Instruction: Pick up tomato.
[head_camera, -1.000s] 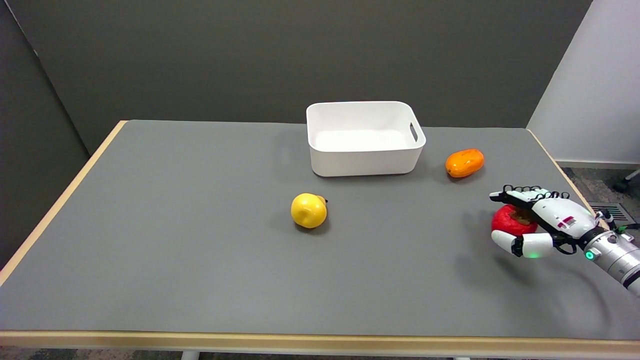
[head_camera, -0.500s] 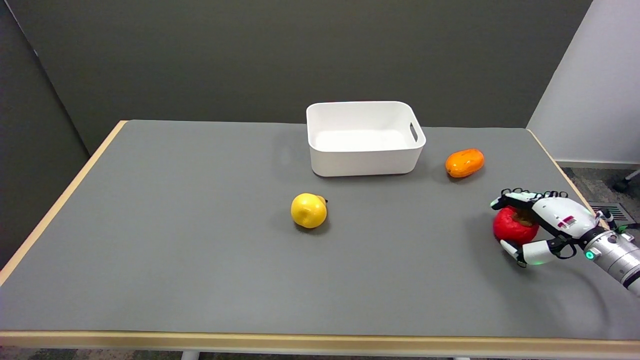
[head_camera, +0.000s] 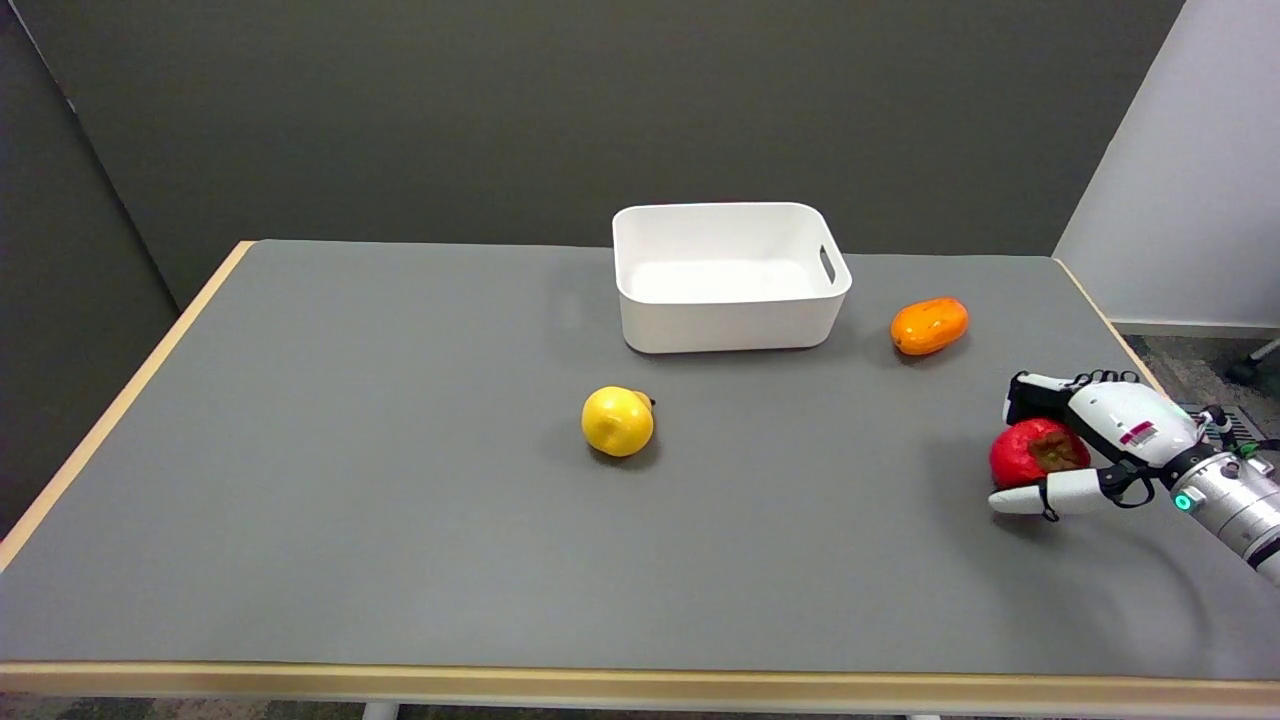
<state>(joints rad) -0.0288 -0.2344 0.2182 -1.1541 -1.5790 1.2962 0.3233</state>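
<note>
Since a second ago, my right hand (head_camera: 1090, 445) has closed on the tomato (head_camera: 1030, 452), thumb touching at 6 o'clock, fingers curled over at 12 o'clock.

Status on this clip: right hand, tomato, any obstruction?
Right hand cupped around tomato, firm grip unconfirmed. Tomato low at table's right edge, lift not evident. Nothing in the way.

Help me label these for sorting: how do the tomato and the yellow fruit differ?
The tomato is red; the yellow fruit is yellow. The tomato sits inside the right hand, between its fingers; the yellow fruit lies alone mid-table. The tomato shows a brown top; the yellow fruit a small dark stem. Both are roundish and similar in size.
</note>
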